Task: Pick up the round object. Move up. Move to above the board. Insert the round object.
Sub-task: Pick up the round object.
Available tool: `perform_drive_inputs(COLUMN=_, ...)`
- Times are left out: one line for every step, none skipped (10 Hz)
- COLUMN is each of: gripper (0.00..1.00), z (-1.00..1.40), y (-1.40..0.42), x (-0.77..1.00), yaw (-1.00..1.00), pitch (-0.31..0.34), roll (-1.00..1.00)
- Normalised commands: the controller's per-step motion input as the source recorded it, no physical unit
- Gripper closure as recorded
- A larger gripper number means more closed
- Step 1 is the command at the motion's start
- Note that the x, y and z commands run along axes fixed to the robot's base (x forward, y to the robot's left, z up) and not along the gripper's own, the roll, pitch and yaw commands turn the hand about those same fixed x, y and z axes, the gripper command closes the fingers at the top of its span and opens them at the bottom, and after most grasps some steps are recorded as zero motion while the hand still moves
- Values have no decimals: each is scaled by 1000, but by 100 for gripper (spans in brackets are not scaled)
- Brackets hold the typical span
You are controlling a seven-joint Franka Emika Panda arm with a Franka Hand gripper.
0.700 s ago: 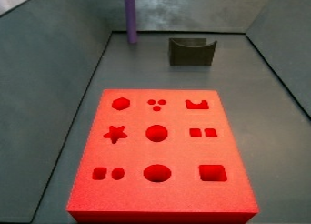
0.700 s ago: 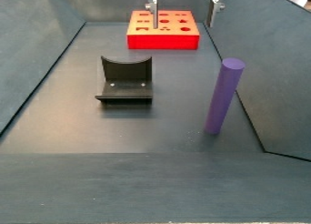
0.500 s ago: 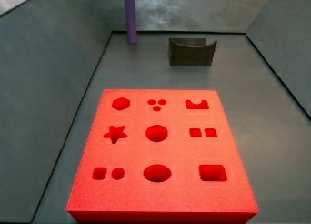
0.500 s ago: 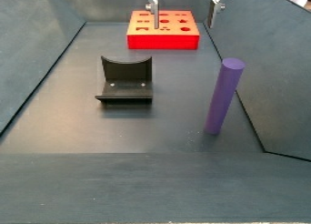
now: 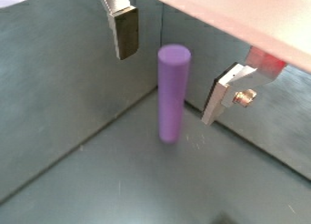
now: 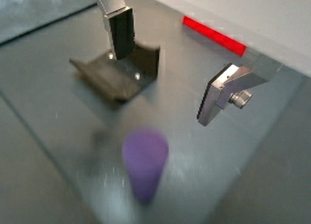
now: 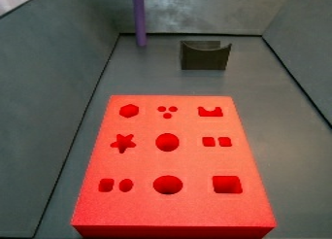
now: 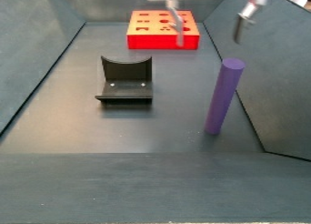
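Above purple rod, gripper (image 5: pixel 176 59) hangs with silver fingers (image 5: pixel 125 32) spread wide, nothing held. Round object (image 5: pixel 173 93) stands upright on grey floor (image 8: pixel 134 127), not yet between fingers, touching neither. Same rod (image 8: pixel 223 96) near side wall in side view. Dark grey notched block (image 8: pixel 125 79) sits well apart. Red board (image 7: pixel 170 161) lies far off, holes all bare.

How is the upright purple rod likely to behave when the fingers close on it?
The purple rod stands tall and slim on end, so a nudge would probably tip it, and once down it would likely roll. It looks smooth, so it may slip. The gripper is open, its fingers still higher than the rod.
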Motion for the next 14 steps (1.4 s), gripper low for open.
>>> perform_drive_inputs(gripper=0, z=-166, y=529, x=-351, yaw=-46, pitch=14, roll=-33)
perform_drive_inputs(gripper=0, z=-260, y=431, x=-237, yaw=-6, pitch=0, roll=-6)
perform_drive_inputs(gripper=0, z=-340, y=223, x=-31, yaw=0, pitch=0, roll=-47)
perform_drive_inputs(gripper=0, z=-414, y=134, x=0, yaw=0, pitch=-37, roll=-86)
perform_drive_inputs(gripper=0, z=-403, y=160, x=0, yaw=0, pitch=-34, roll=-80)
perform_drive_inputs(gripper=0, z=-406, y=206, x=0, yaw=0, pitch=-10, roll=-63)
perform_drive_inputs(gripper=0, z=-311, y=183, x=0, yaw=0, pitch=-20, roll=-69)
perform_drive_inputs(gripper=0, z=-91, y=14, x=-17, yaw=0, pitch=-36, roll=-60)
perform_drive_inputs(gripper=0, z=0, y=0, x=0, yaw=0, pitch=0, roll=19)
perform_drive_inputs(gripper=0, z=0, y=0, x=0, yaw=0, pitch=0, roll=0)
perform_drive_inputs(gripper=100, z=0, y=0, x=0, yaw=0, pitch=0, roll=0)
perform_drive_inputs(gripper=100, z=0, y=0, x=0, yaw=0, pitch=0, roll=0)
perform_drive_inputs(gripper=100, z=0, y=0, x=0, yaw=0, pitch=0, roll=0)
perform_drive_inputs(gripper=100, z=0, y=0, x=0, yaw=0, pitch=0, roll=0)
